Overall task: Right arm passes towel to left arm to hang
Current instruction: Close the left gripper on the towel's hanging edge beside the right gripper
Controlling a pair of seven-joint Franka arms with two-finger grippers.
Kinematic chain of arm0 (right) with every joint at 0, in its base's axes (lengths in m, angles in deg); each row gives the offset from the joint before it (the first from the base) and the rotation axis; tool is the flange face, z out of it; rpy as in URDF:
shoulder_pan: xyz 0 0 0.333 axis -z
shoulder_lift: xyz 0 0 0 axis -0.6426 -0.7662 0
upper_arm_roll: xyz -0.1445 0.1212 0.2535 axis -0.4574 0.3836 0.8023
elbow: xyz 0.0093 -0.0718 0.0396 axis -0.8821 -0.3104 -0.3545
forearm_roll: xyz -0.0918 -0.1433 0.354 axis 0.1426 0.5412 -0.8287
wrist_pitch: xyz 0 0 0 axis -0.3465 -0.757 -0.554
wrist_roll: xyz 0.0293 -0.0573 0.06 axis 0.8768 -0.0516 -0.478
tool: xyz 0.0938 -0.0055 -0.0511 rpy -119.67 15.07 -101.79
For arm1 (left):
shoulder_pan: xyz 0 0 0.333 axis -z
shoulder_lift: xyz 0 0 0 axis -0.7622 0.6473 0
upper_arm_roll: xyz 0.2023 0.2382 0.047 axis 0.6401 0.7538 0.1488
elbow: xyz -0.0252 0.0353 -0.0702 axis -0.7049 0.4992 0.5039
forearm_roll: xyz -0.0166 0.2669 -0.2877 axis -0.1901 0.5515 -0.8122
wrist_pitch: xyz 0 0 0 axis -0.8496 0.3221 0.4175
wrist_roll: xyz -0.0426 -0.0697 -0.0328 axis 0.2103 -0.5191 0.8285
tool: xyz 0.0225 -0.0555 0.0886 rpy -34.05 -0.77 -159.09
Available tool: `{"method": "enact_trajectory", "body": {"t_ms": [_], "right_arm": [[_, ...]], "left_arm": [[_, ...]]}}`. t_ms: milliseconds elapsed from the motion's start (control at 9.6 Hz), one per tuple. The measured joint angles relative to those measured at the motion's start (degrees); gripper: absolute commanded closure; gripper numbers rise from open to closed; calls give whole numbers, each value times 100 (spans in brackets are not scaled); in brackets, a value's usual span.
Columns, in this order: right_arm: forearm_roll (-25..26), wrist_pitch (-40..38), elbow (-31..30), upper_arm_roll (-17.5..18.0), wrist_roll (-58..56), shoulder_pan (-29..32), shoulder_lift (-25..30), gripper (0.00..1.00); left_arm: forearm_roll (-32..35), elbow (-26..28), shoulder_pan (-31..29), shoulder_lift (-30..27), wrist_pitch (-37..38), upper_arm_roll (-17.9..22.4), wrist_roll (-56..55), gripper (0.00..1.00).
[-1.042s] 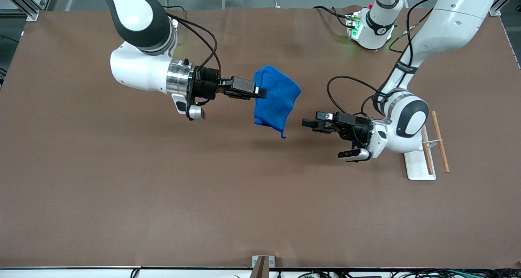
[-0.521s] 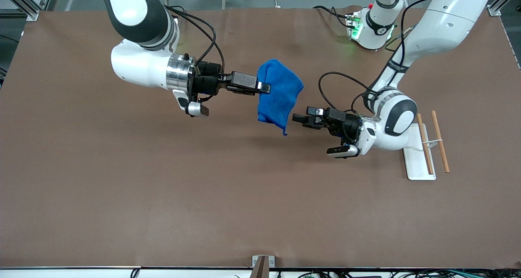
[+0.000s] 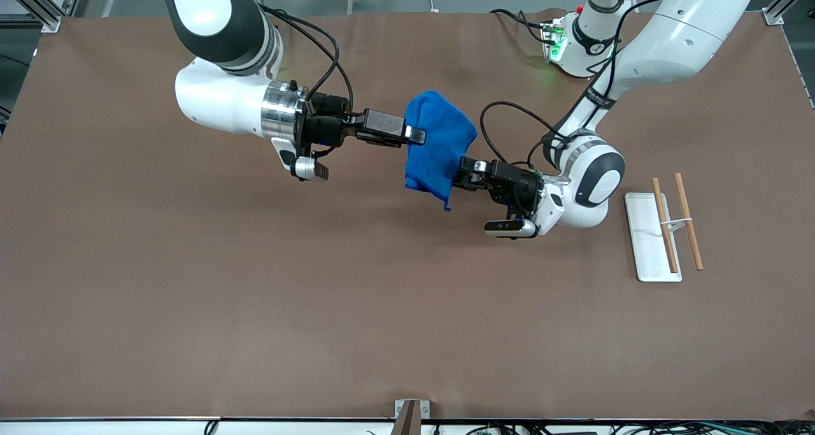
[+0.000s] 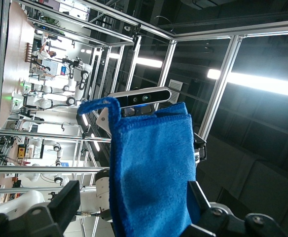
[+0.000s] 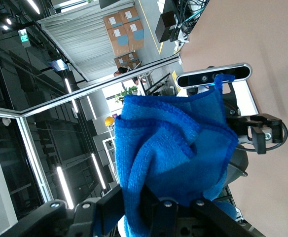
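Observation:
The blue towel [image 3: 437, 147] hangs in the air over the middle of the table, held by my right gripper [image 3: 415, 133], which is shut on its upper edge. It fills the right wrist view [image 5: 173, 163] with folds bunched between the jaws. My left gripper [image 3: 460, 174] is open at the towel's lower edge. In the left wrist view the towel [image 4: 151, 173] hangs between the spread fingers [image 4: 67, 200], its small loop [image 4: 99, 104] at one corner. The loop also dangles at the towel's lowest corner in the front view [image 3: 447, 207].
A white base with two wooden rods [image 3: 665, 231] lies on the brown table [image 3: 255, 295] toward the left arm's end. The left arm's base [image 3: 579, 40] stands at the table's back edge. Cables loop off both wrists.
My left gripper has moved toward the towel, from apart from it to its open fingers around the lower edge. My right gripper with the towel shifted slightly.

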Motion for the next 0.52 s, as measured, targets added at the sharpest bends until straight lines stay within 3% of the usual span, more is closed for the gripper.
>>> {"method": "enact_trajectory", "body": {"t_ms": [208, 521], "right_arm": [[0, 5, 1, 0, 0, 0, 0, 100], [-1, 7, 3, 0, 0, 0, 0, 100]], "left_arm": [[-5, -38, -158, -11, 82, 0, -279, 29], [-5, -143, -279, -142, 106, -22, -652, 28]]}}
